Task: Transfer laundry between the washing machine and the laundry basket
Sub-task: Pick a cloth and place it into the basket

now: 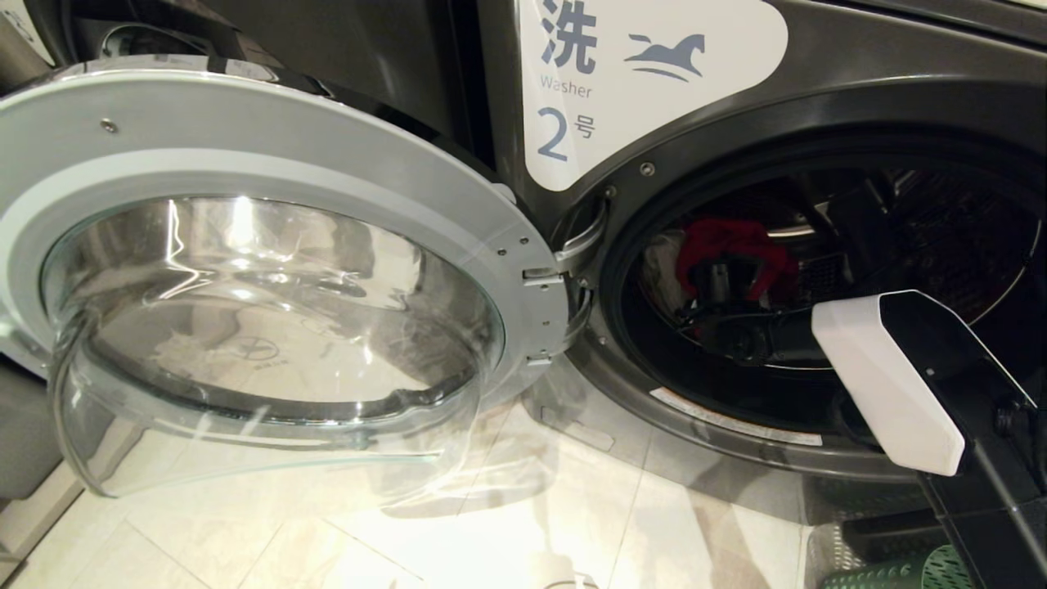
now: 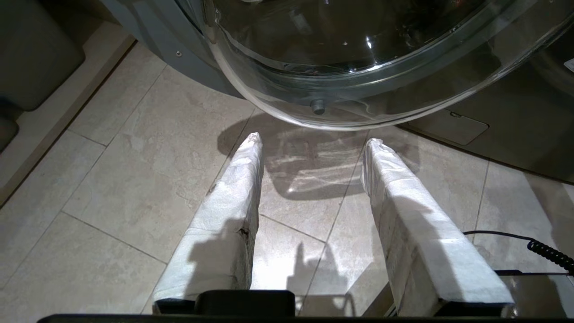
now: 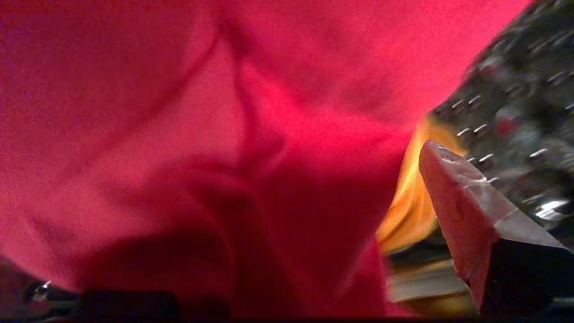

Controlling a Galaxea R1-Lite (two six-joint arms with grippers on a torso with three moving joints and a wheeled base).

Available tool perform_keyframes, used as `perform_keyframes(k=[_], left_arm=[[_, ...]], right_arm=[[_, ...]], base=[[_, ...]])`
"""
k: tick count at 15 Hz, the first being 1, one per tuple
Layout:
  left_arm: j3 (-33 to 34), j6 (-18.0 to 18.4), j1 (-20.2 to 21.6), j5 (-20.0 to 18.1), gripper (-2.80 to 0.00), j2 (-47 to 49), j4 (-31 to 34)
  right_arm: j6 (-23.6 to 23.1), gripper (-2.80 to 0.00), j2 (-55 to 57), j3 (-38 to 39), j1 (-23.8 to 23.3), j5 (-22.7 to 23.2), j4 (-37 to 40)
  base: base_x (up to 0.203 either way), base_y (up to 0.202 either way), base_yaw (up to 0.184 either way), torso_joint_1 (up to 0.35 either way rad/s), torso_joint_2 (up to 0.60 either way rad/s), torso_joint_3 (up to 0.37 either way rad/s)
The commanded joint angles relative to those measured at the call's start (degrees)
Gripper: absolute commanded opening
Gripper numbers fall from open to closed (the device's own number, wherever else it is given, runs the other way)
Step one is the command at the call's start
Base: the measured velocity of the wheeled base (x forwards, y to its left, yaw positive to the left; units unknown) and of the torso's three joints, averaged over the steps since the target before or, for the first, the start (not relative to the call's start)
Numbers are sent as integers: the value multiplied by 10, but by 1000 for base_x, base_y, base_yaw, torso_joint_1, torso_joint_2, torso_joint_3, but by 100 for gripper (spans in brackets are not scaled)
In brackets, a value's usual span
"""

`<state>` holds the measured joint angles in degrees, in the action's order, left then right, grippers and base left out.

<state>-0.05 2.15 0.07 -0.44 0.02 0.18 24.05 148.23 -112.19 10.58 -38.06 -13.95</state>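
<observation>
The right gripper (image 3: pixel 287 251) is deep inside the drum of the washing machine (image 1: pixel 818 74), whose glass door (image 1: pixel 270 311) hangs swung wide. Its jaws stand fully apart, and the red garment (image 3: pixel 188 134) lies draped across the gap between them, covering one finger entirely; only the other finger (image 3: pixel 457 197) shows, with a small yellow-orange piece (image 3: pixel 410 211) just beside it. Nothing is clamped yet.

The risk from here is a poor bite: the jaws may close on a single loose fold, so the cloth slips out on the way out of the drum, or they may catch the orange piece as well and drop it at the door sill.

The laundry basket (image 1: pixel 900 568) sits low beside the machine. The left gripper (image 2: pixel 311 148) hangs empty over the floor tiles (image 2: pixel 112 179), fingers parted.
</observation>
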Motion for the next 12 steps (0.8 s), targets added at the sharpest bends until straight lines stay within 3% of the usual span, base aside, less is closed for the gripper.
perform_keyframes(k=[1, 5, 6, 12], left_arm=[[0, 0, 0, 0, -280, 1, 0], [0, 0, 0, 0, -280, 0, 0], [0, 1, 0, 0, -280, 0, 0], [0, 0, 1, 0, -280, 0, 0]], right_arm=[[24, 0, 14, -1, -3, 6, 1], [45, 0, 22, -1, -5, 14, 13], [46, -280, 21, -1, -5, 14, 14], [46, -280, 17, -1, -6, 15, 40]], base=[[0, 0, 0, 0, 0, 0], [0, 0, 0, 0, 0, 0], [0, 0, 0, 0, 0, 0], [0, 0, 0, 0, 0, 0]])
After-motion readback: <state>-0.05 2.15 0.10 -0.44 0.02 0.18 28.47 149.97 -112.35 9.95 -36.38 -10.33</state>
